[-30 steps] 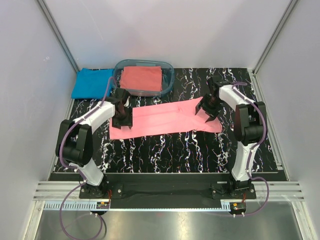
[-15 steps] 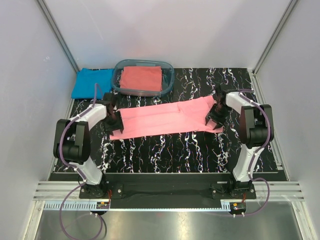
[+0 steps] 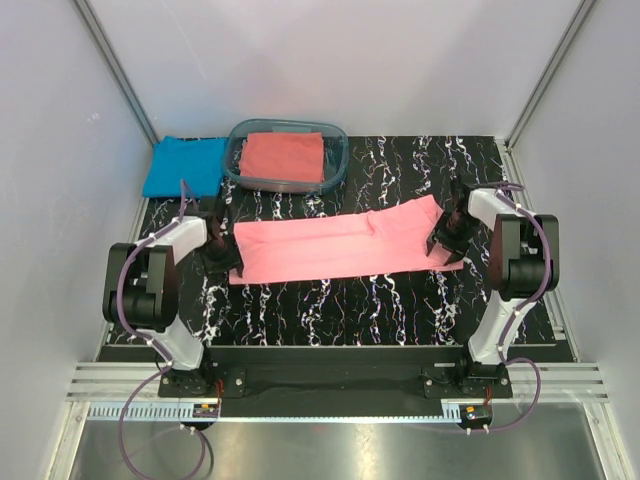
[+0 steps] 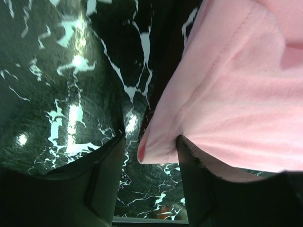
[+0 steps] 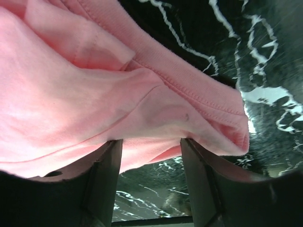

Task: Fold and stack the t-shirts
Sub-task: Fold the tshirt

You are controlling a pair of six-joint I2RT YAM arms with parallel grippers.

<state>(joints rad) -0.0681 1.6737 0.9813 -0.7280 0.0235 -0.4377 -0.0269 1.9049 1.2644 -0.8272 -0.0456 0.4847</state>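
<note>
The light pink t-shirt [image 3: 340, 242] lies as a long folded strip across the middle of the black marbled table [image 3: 330, 300]. My left gripper [image 3: 218, 258] is at its left end, jaws apart, and the shirt's corner [image 4: 156, 146] lies between the fingers [image 4: 109, 179]. My right gripper [image 3: 445, 238] is at its right end, jaws apart, and the hem [image 5: 208, 113] drapes over the fingertips [image 5: 199, 156]. The bright blue t-shirt [image 3: 180, 166] lies folded at the back left. The coral-red t-shirt [image 3: 283, 157] lies folded inside the tub.
The clear bluish plastic tub [image 3: 338, 140] stands at the back, just behind the pink strip. White walls close in the back and both sides. The arm bases are at the near edge.
Both grippers moved outward, left to the left and right to the right. The pink shirt is drawn out longer and flatter, and its right end has shifted right.
</note>
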